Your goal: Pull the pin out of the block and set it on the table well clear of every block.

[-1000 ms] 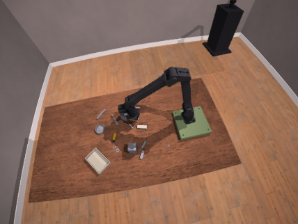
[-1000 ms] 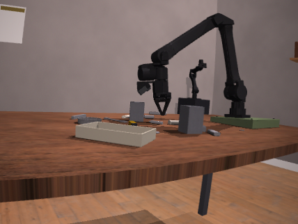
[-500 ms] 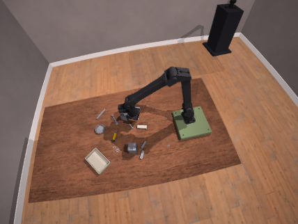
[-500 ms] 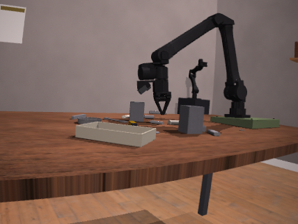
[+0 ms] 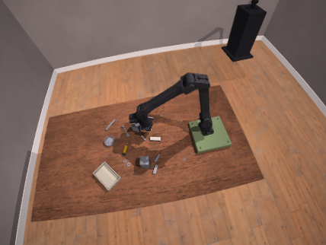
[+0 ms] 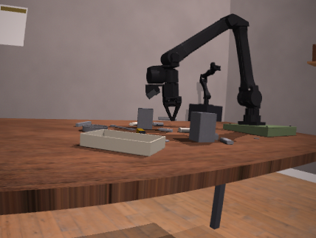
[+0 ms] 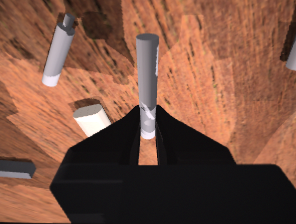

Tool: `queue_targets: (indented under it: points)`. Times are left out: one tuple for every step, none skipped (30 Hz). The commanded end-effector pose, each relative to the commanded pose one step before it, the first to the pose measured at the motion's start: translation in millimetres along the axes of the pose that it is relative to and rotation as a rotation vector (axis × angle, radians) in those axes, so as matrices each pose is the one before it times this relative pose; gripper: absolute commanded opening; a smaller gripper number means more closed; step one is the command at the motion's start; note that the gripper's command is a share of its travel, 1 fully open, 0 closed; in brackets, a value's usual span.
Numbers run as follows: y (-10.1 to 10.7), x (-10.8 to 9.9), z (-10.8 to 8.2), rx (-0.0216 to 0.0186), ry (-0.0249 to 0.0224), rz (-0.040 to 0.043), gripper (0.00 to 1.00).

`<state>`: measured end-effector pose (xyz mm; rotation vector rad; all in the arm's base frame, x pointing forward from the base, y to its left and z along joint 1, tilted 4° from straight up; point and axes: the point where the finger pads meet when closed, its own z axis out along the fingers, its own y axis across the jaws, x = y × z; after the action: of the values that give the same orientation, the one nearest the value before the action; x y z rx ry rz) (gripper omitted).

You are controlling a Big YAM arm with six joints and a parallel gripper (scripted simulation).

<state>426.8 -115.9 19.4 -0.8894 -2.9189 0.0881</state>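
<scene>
My gripper (image 7: 147, 111) is shut on one end of a grey pin (image 7: 147, 80), which reaches out past the fingertips over the bare wood. In the exterior view the gripper (image 6: 172, 116) points straight down, with its tips close above the table. A grey block (image 6: 145, 118) stands just left of it and behind, and shows dark beside the gripper (image 5: 142, 132) in the overhead view (image 5: 135, 127). A second grey block (image 5: 144, 161) (image 6: 202, 126) stands nearer the front. The pin itself is too small to make out in the top view, but in the exterior view it shows, sticking out left from the fingertips.
A white tray (image 5: 107, 175) lies front left. A white bar (image 5: 155, 138), a round disc (image 5: 109, 141), a yellow-black tool (image 5: 125, 148) and several loose grey pins (image 7: 57, 50) lie around the gripper. The arm's green base (image 5: 209, 134) is to the right.
</scene>
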Motion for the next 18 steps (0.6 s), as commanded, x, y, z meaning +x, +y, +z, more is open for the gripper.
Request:
queue_targets:
  points:
    - [6.95, -9.30, -25.15, -0.01990, -0.04880, 0.00713, 0.00]
    - [-0.04, 0.30, 0.06, 0.00001, 0.00049, -0.00004, 0.00]
    - [-0.01, 0.05, 0.01, 0.00000, 0.00009, -0.00001, 0.00]
    - [0.00, 0.00, 0.00, 0.00000, 0.00000, 0.00000, 0.00]
    - [0.00, 0.00, 0.00, 0.00000, 0.00000, 0.00000, 0.00]
    - [0.00, 0.00, 0.00, 0.00000, 0.00000, 0.00000, 0.00]
    - [0.00, 0.00, 0.00, 0.00000, 0.00000, 0.00000, 0.00]
    - [0.00, 0.00, 0.00, 0.00000, 0.00000, 0.00000, 0.00]
    - [-0.01, 0.05, 0.02, 0.00000, 0.00009, -0.00002, 0.00]
    - [-0.06, 0.28, 0.12, 0.00002, 0.00050, -0.00009, 0.00]
    - [-0.12, 0.58, 0.25, 0.00003, 0.00103, -0.00018, 0.00]
    - [-0.16, 0.81, 0.35, 0.00005, 0.00144, -0.00026, 0.00]
    - [-0.18, 0.89, 0.38, 0.00005, 0.00159, -0.00028, 0.00]
    - [-0.16, 0.81, 0.35, 0.00005, 0.00144, -0.00026, 0.00]
    - [-0.12, 0.58, 0.25, 0.00003, 0.00103, -0.00018, 0.00]
    - [-0.06, 0.28, 0.12, 0.00002, 0.00050, -0.00009, 0.00]
    - [-0.01, 0.05, 0.02, 0.00000, 0.00009, -0.00002, 0.00]
    - [0.00, 0.00, 0.00, 0.00000, 0.00000, 0.00000, 0.00]
